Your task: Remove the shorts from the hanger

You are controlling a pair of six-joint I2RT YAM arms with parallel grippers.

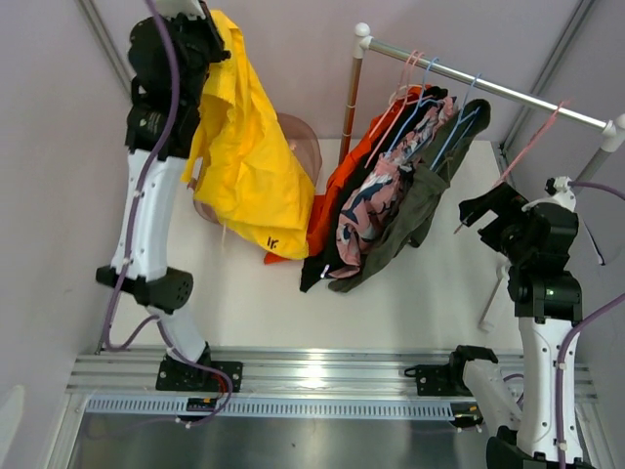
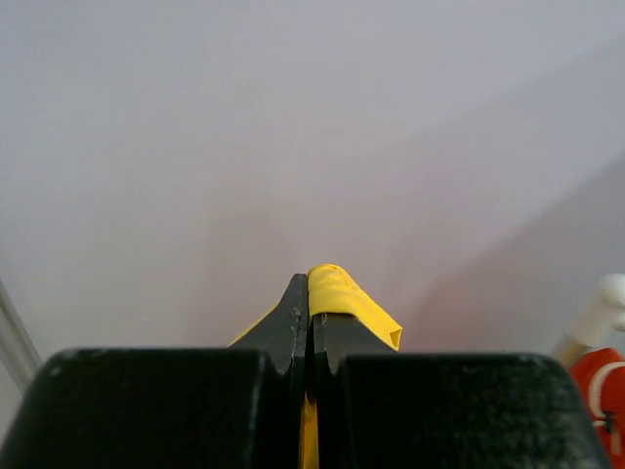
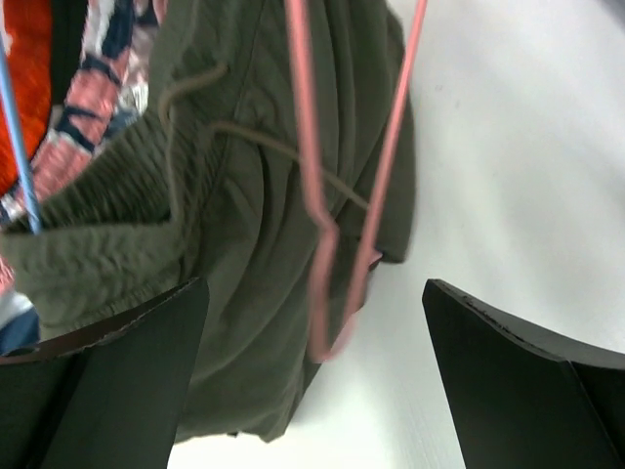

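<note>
My left gripper is raised at the far left and shut on the bright yellow shorts, which hang free from it. In the left wrist view a yellow fold is pinched in that gripper. On the rail hang the orange shorts, black shorts, pink patterned shorts and olive shorts. My right gripper is open beside the olive shorts. A bare pink hanger hangs between that gripper's open fingers, untouched.
A translucent pink bin stands behind the yellow shorts. The rail rests on a copper post and white end fittings. Blue and pink hangers carry the garments. A blue hanger wire runs past the pink patterned shorts.
</note>
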